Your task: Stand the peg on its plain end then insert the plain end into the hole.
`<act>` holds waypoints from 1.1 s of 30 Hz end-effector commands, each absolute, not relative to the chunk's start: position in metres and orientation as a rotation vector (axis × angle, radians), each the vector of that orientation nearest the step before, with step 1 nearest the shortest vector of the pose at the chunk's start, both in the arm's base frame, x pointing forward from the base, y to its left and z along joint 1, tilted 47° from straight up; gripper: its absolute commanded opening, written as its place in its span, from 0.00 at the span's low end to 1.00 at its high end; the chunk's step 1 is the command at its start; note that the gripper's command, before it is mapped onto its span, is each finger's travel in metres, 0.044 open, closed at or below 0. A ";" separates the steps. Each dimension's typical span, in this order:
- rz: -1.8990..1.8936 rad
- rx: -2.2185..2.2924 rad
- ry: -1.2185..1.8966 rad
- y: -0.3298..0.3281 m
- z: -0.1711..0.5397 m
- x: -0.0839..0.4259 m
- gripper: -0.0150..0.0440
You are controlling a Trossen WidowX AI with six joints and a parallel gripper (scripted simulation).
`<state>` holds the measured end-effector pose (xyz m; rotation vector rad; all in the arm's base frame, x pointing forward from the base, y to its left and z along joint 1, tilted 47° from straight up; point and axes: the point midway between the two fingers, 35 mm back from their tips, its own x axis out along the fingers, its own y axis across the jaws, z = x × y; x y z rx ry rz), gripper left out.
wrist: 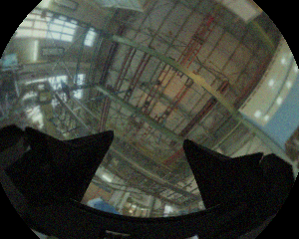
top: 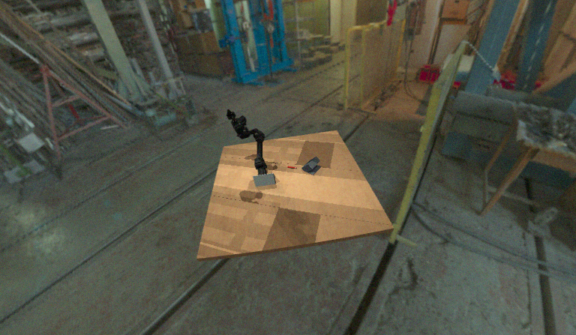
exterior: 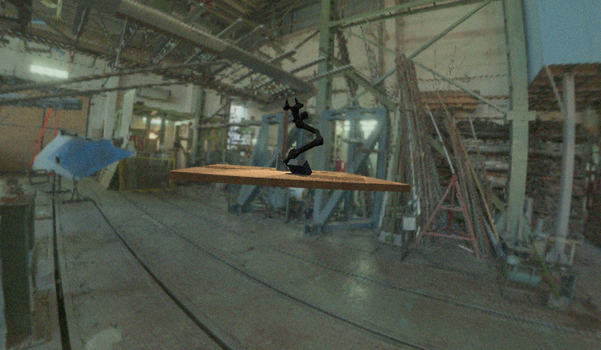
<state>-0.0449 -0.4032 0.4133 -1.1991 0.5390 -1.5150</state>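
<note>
1. Overhead, the red peg lies on the wooden tabletop, between arm and sloped panel; the exterior view shows no discernible peg.
2. Wrist view alone plainly shows the gripper's fingers wide, nothing between.

In the top view, a blue frame is standing left of a yellow fence. A red trestle is standing beside leaning poles. At the right, 1 workbench is holding a jumbled pile. In the exterior view, a blue sheet is sitting on a stand, well left of the poles, and 1 lamp is glowing above it. In the wrist view, red beams are crossing the ceiling.
</note>
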 end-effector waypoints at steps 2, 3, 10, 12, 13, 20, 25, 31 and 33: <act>-1.405 -1.107 0.496 -0.416 0.397 -0.011 1.00; -1.386 -1.089 0.489 -0.417 0.394 -0.004 1.00; -1.247 -0.965 0.444 -0.423 0.371 0.044 1.00; -1.199 -0.919 0.437 -0.425 0.361 0.058 1.00; -1.173 -0.895 0.435 -0.426 0.357 0.066 1.00; -0.997 -0.732 0.425 -0.424 0.323 0.118 1.00; -0.868 -0.613 0.429 -0.415 0.299 0.157 1.00; -0.715 -0.473 0.446 -0.397 0.270 0.200 1.00; -0.664 -0.426 0.455 -0.389 0.261 0.214 1.00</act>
